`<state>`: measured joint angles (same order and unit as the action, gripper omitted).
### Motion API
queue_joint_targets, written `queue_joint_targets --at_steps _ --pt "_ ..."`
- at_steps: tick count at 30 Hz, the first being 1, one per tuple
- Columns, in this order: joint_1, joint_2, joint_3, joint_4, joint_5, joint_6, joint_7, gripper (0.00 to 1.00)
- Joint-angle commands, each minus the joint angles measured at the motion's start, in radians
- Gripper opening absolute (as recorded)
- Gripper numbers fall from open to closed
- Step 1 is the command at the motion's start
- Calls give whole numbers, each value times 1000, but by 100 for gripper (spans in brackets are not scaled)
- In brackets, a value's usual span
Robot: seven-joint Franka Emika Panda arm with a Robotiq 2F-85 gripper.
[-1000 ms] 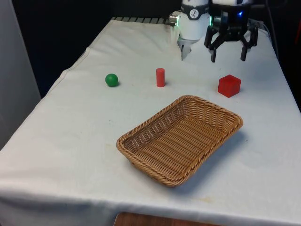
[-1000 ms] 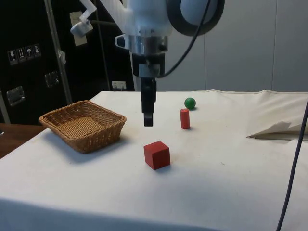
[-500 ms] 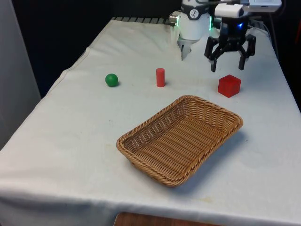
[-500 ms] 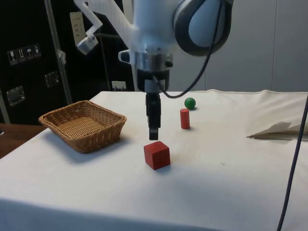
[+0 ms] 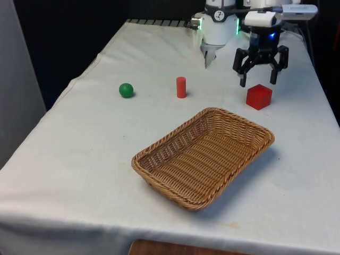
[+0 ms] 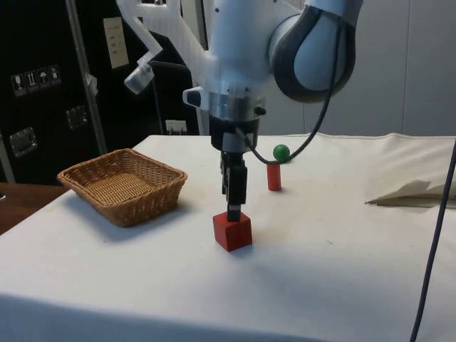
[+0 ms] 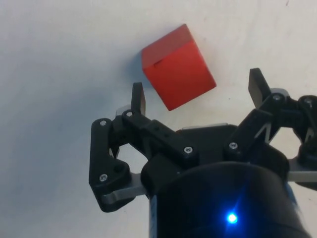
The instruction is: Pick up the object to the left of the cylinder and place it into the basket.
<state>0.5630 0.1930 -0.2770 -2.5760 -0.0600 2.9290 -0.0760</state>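
The red cube [image 5: 258, 96] is seen on the white cloth, right of the basket [image 5: 204, 156]. The gripper [image 5: 259, 81] is held spread wide just above it, nothing grasped.

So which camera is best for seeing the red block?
The wrist view: the red block sits big and close, ahead of the open end effector, with its faces plain to see. In the front view the block is small and far off. In the side view one fingertip hangs right over it.
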Motion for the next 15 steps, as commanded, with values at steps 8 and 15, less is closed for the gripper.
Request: queue_joint_targets --at_steps 8,15 --pt "-11 5 37 -25 33 54 -6 100" --pt "-25 48 54 -18 38 98 -1 100"
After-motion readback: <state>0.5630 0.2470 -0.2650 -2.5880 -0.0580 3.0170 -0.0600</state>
